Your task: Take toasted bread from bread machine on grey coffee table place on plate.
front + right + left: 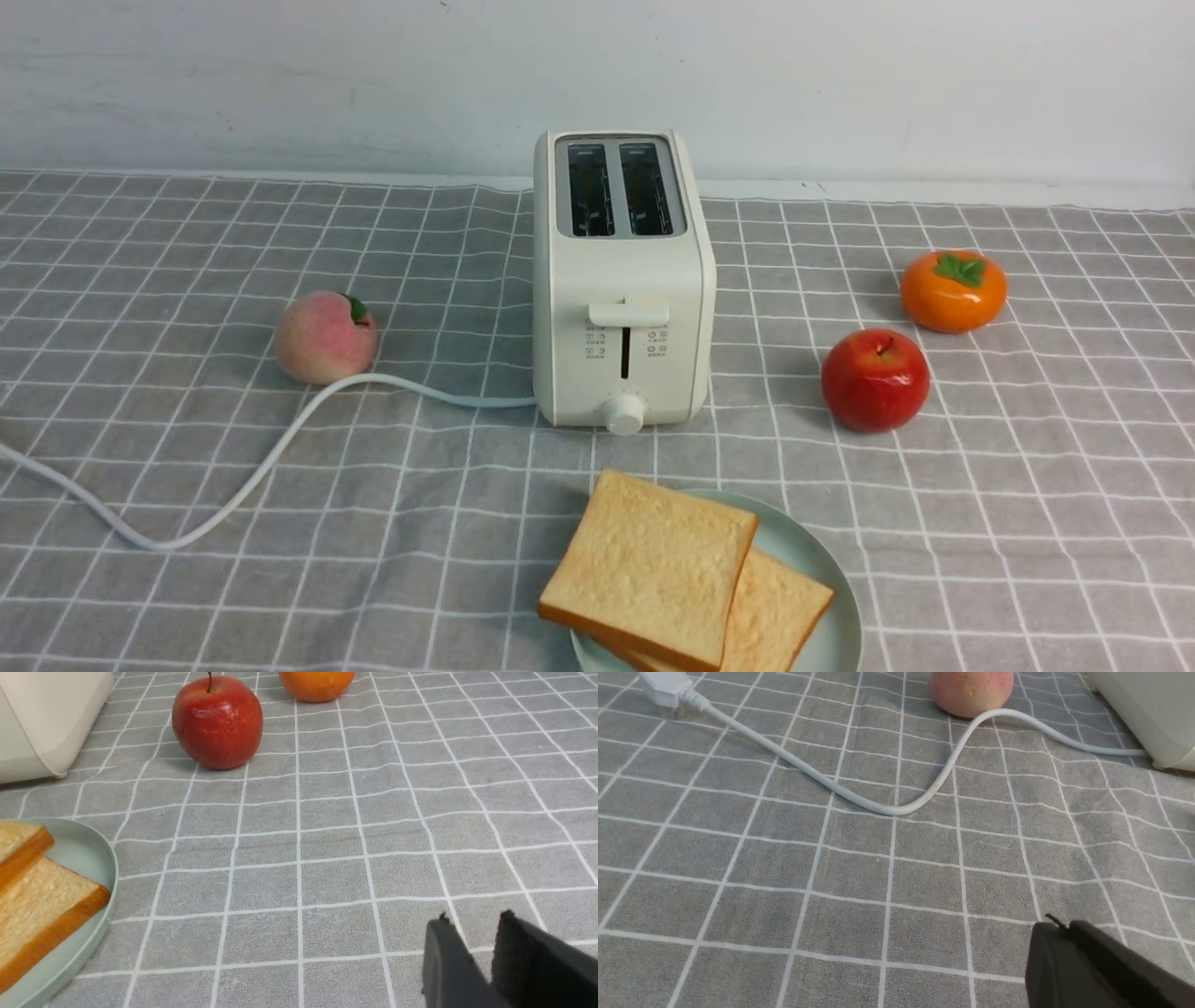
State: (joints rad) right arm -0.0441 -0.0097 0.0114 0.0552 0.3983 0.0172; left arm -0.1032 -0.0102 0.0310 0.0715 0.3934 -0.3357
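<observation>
The cream-white bread machine (621,280) stands mid-table on the grey coffee table (1027,523), and both of its slots look empty. Two slices of toasted bread lie overlapped on the mint-green plate (803,551) in front of it: the upper slice (649,565) overhangs the plate's left rim and covers part of the lower slice (780,611). Neither arm shows in the front view. In the left wrist view my left gripper (1057,926) is shut and empty over bare cloth. In the right wrist view my right gripper (474,919) is open with nothing between its fingers, off to the side of the plate (88,854).
A peach (325,336) lies left of the toaster, and the white cord (280,439) curls past it to a plug (663,686). A red apple (875,378) and an orange persimmon (952,289) sit to the right. A white wall backs the table.
</observation>
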